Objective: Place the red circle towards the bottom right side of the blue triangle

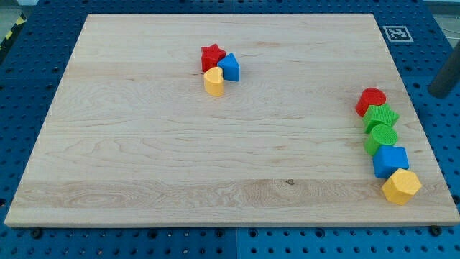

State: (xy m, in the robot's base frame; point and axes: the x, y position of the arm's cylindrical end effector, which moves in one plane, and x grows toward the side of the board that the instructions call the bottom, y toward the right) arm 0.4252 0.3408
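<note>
The red circle point(371, 101) lies near the board's right edge, at the top of a column of blocks. The blue triangle point(230, 67) sits in the upper middle of the board, touching a red star point(212, 55) on its left and a yellow heart-like block point(213, 81) at its lower left. My tip point(438, 93) is a dark rod coming in at the view's right edge. It is off the board, to the right of and slightly above the red circle, and touches no block.
Below the red circle, a green star point(381, 116), a green circle point(381, 137), a blue cube point(390, 160) and a yellow hexagon point(401, 186) run down the right edge. A black-and-white marker point(397, 32) is at the top right corner. A blue pegboard point(29, 65) surrounds the board.
</note>
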